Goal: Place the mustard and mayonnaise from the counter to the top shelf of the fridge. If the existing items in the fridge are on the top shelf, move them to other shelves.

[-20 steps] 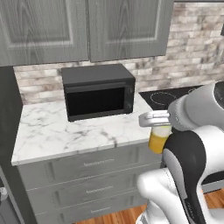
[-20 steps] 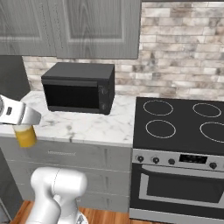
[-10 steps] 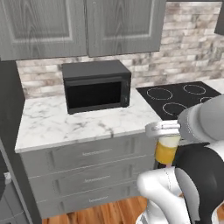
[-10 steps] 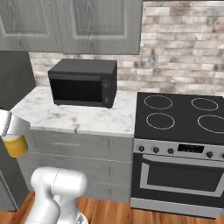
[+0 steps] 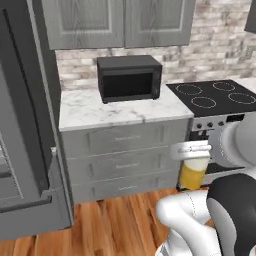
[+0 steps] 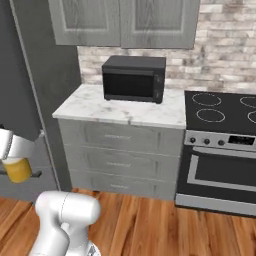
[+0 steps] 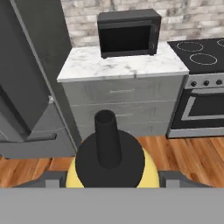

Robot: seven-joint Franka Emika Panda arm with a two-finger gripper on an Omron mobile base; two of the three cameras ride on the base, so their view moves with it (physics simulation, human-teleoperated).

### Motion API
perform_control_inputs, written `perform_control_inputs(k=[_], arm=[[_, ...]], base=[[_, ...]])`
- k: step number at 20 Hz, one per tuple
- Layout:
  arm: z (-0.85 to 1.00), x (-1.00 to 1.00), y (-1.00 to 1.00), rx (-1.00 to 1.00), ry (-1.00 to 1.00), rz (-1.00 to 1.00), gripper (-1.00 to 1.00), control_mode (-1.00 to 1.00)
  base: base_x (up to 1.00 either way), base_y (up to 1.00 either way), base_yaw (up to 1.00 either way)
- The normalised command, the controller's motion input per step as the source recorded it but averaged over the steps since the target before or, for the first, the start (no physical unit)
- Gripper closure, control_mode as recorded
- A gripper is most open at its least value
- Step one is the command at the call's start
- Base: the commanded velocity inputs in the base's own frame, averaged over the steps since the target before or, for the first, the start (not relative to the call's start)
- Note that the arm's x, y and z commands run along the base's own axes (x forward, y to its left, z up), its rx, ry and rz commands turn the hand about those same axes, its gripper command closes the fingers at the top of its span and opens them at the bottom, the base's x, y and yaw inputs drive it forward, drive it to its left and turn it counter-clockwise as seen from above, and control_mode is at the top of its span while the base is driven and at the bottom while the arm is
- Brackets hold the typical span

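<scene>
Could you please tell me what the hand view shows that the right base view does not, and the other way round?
Hand view alone: the mustard's dark pointed nozzle cap seen end-on, right in front of the camera.

Right base view alone: the grey wall cabinets above the microwave, and the mustard from the side as a yellow bottle held low at the left edge, off the counter.

Both: the counter, the black microwave on it, the grey drawers, the stove, the wooden floor and the fridge at left.

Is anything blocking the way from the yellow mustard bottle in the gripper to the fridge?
Nothing visible does: the yellow mustard bottle hangs in the gripper over bare wood floor, with the grey fridge at left.
</scene>
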Motion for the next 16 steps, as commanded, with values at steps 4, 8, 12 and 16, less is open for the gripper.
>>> perform_control_inputs(k=[4, 8, 12, 16], arm=[[0.0, 0.0, 0.0, 0.0, 0.0, 0.0, 1.0, 1.0], [0.0, 0.0, 0.0, 0.0, 0.0, 0.0, 1.0, 1.0], [0.0, 0.0, 0.0, 0.0, 0.0, 0.0, 1.0, 1.0], [0.0, 0.0, 0.0, 0.0, 0.0, 0.0, 1.0, 1.0]], base=[[-0.75, 1.0, 0.13], [-0.15, 1.0, 0.11], [0.15, 1.0, 0.05], [0.36, 1.0, 0.03]])
